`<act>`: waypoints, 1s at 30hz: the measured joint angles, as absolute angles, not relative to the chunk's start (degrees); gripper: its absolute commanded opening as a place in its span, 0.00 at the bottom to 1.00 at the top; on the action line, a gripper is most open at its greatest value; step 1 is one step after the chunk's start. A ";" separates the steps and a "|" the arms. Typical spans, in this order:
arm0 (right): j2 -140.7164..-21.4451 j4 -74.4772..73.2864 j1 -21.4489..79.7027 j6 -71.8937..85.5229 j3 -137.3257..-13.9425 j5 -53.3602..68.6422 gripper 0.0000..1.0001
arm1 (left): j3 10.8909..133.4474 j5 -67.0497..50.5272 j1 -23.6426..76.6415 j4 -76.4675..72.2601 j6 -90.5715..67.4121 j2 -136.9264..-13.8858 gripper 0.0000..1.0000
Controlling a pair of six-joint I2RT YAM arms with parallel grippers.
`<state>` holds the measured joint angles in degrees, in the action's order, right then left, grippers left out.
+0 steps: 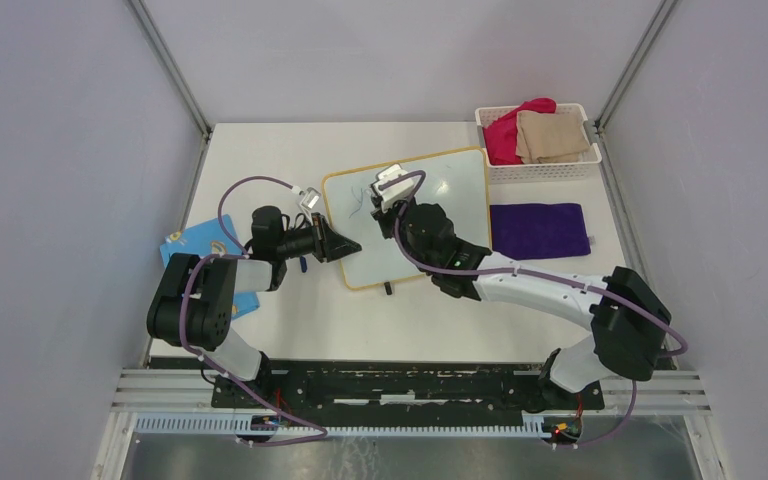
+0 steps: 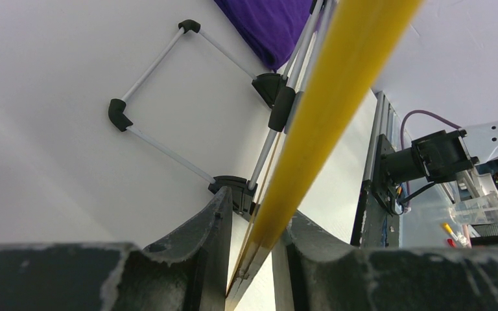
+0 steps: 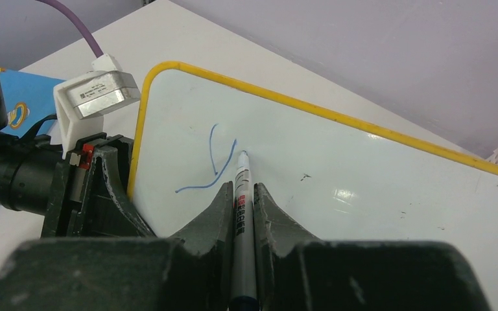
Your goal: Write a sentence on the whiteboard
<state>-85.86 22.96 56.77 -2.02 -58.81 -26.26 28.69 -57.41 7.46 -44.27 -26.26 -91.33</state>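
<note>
The whiteboard [image 1: 430, 215], glossy white with a yellow rim, stands tilted at the table's middle. My left gripper [image 1: 345, 245] is shut on its left edge; in the left wrist view the yellow rim [image 2: 337, 103] runs between the jaws of my left gripper [image 2: 253, 207]. My right gripper [image 1: 385, 205] is shut on a grey marker [image 3: 242, 214] over the board's upper left part [image 3: 363, 181]. In the right wrist view the marker lies between the fingers of that gripper [image 3: 241, 191], its tip on the board. Of the sentence, only thin blue strokes like a "y" [image 3: 214, 165] show beside the tip.
A white basket [image 1: 538, 170] with red and tan cloths stands at the back right. A purple cloth [image 1: 538, 230] lies right of the board. A blue card [image 1: 200, 250] lies under the left arm. The board's wire stand with black corners [image 2: 168, 97] shows behind it.
</note>
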 measured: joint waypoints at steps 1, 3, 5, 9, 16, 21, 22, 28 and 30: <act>-86.04 22.94 56.77 -2.02 -59.00 -26.28 0.00 | 28.69 -57.39 7.46 -44.27 -26.24 -91.33 0.33; -86.35 22.98 56.77 -2.07 -59.20 -26.46 0.00 | 28.69 -57.32 7.46 -44.23 -26.20 -91.33 0.33; -86.61 22.98 56.80 -2.11 -59.35 -26.59 0.00 | 28.69 -57.23 7.46 -44.18 -25.69 -91.33 0.33; -86.87 22.98 56.80 -2.31 -59.51 -26.63 0.00 | 28.71 -57.10 7.49 -43.97 -25.58 -91.31 0.34; -86.78 23.09 56.88 -2.39 -58.89 -26.57 0.00 | 28.77 -57.04 7.49 -43.55 -25.21 -91.24 0.34; -85.89 23.22 56.99 -2.39 -56.86 -26.30 0.00 | 28.77 -56.97 7.49 -43.31 -25.06 -91.24 0.34; -85.67 23.22 56.99 -2.39 -56.55 -26.22 0.00 | 28.77 -56.99 7.49 -43.29 -24.88 -91.24 0.34; -84.77 23.00 56.99 -2.39 -55.37 -26.65 0.00 | 28.84 -57.01 7.49 -42.87 -24.77 -91.22 0.33; -84.68 22.96 56.97 -2.39 -55.35 -26.94 0.00 | 28.91 -57.01 7.51 -42.68 -24.75 -91.20 0.34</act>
<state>-84.68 22.96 56.97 -2.39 -55.35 -26.94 28.91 -57.01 7.51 -42.68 -24.75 -91.20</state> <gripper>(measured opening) 0.172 0.336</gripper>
